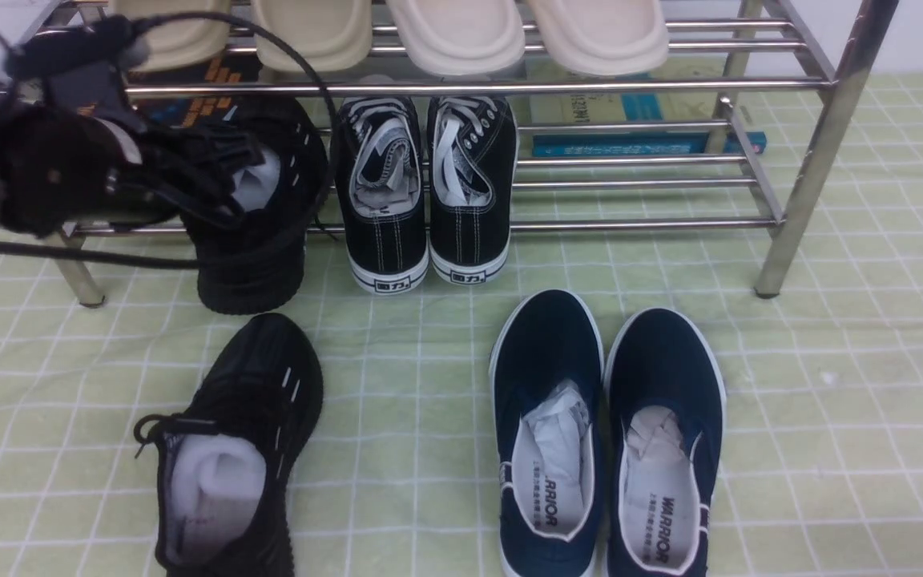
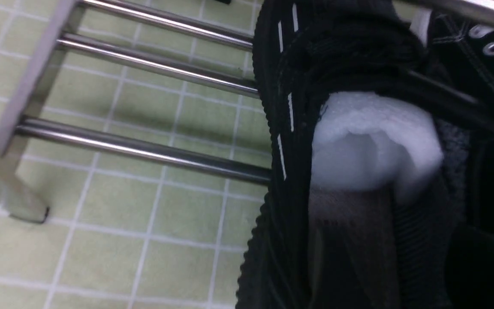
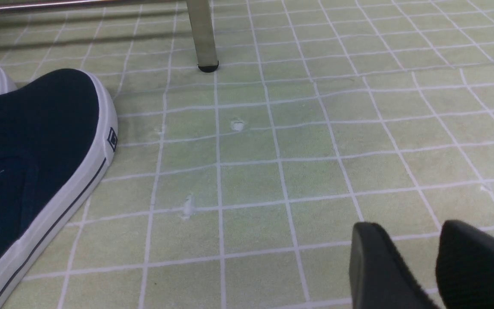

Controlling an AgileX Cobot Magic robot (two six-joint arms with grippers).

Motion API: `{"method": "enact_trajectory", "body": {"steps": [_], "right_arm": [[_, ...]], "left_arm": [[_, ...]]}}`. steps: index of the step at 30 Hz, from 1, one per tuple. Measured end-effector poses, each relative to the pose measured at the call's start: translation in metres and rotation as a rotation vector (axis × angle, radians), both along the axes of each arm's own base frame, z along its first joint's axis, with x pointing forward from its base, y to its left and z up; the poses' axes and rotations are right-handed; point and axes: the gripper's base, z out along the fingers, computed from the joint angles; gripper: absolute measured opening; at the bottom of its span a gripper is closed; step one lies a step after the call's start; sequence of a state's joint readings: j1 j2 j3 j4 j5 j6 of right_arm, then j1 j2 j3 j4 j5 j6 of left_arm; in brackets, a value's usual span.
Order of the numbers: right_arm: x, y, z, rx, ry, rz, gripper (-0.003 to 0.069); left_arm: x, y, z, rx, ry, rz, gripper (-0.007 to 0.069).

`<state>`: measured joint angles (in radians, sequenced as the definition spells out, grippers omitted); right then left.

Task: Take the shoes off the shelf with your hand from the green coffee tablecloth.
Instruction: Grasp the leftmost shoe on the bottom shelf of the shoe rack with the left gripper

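From where I stand, one black knit sneaker (image 1: 265,256) sits at the left end of the shelf (image 1: 630,225), on the lower tier, its heel hanging out over the front bar and down towards the green tablecloth (image 1: 830,401). The matching sneaker (image 1: 245,417) lies on the cloth just in front, toe towards the shelf. The left gripper (image 1: 209,188) is right at the mouth of the shelved shoe, by the laces and white stuffing. It is all black on black there, but its fingers are still spread, not yet pinching the collar. The right gripper (image 3: 414,240) hovers low over bare cloth near the navy slip-ons (image 3: 37,150), fingertips a little parted with nothing between them. To my eye the job in hand is getting this second shoe out. I'd want a firm bite on the collar or tongue, not the loose stuffing, then a pull straight back and slightly up so the ribbed sole clears the front bar instead of catching. The canvas sneakers (image 1: 425,200) stand just beside it, so a straight pull should leave them alone; set it down next to its pair, not on top
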<state>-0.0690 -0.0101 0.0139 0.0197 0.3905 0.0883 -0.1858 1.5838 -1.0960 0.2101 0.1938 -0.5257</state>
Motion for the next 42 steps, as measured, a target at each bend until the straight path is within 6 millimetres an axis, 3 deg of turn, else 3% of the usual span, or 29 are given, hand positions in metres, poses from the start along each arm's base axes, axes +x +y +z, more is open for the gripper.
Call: {"method": "enact_trajectory", "body": {"steps": [7,13,31,42], "right_arm": [[0.000,0.000,0.000,0.000,0.000,0.000,0.0237],[0.000,0.000,0.000,0.000,0.000,0.000,0.0237],[0.000,0.000,0.000,0.000,0.000,0.000,0.0237],[0.000,0.000,0.000,0.000,0.000,0.000,0.0237]], "left_arm": [[0.010,-0.002,-0.012,0.081,-0.026,-0.054,0.0375],[0.010,0.000,-0.012,0.189,-0.039,-0.105,0.0375],[0.009,0.008,-0.016,0.284,0.004,-0.112,0.0375],[0.023,0.004,-0.055,0.292,0.093,-0.133,0.0346]]}}
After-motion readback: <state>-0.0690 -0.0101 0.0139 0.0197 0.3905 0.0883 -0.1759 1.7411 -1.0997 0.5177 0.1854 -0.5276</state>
